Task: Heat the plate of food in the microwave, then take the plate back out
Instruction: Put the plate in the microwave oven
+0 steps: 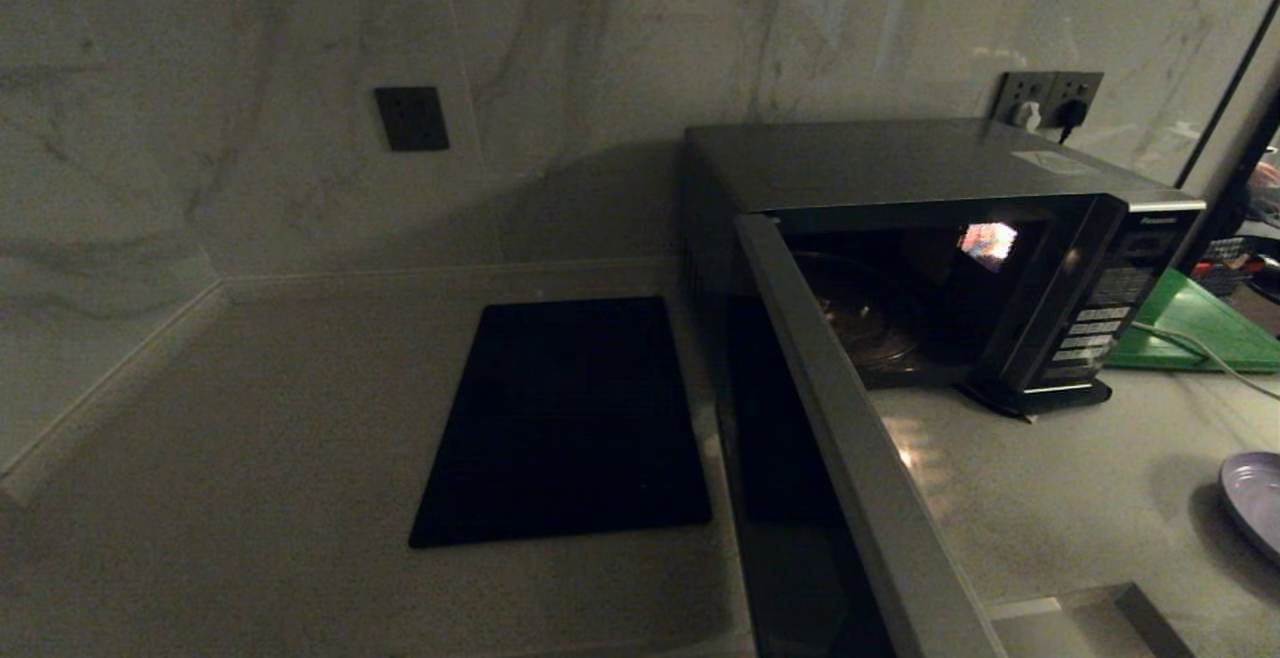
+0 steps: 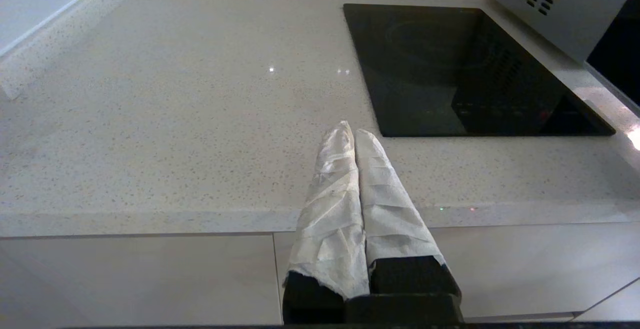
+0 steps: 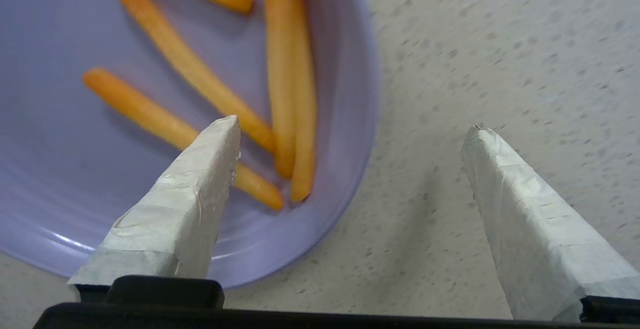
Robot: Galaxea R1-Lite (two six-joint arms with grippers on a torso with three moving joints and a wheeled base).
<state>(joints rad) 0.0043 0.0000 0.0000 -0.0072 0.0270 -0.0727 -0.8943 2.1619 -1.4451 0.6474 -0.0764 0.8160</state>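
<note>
The plate of food [image 3: 65, 179] is a pale lilac plate bearing several orange-tan fries [image 3: 290, 84], and it rests on the speckled counter. In the head view only the plate's edge [image 1: 1255, 498] shows at the far right. My right gripper [image 3: 352, 124] hangs open just above the plate's rim, one taped finger over the plate and the other over bare counter, gripping nothing. The microwave [image 1: 900, 158] stands at the back right with its door [image 1: 850, 418] swung wide open toward me and a dark cavity. My left gripper [image 2: 351, 130] is shut and empty by the counter's front edge.
A flat black slab [image 1: 565, 418] lies in the counter left of the microwave, also in the left wrist view [image 2: 465, 69]. A green board [image 1: 1190, 323] with a white cable sits right of the microwave. Wall sockets [image 1: 1050, 98] are behind it. Marble walls enclose the back and left.
</note>
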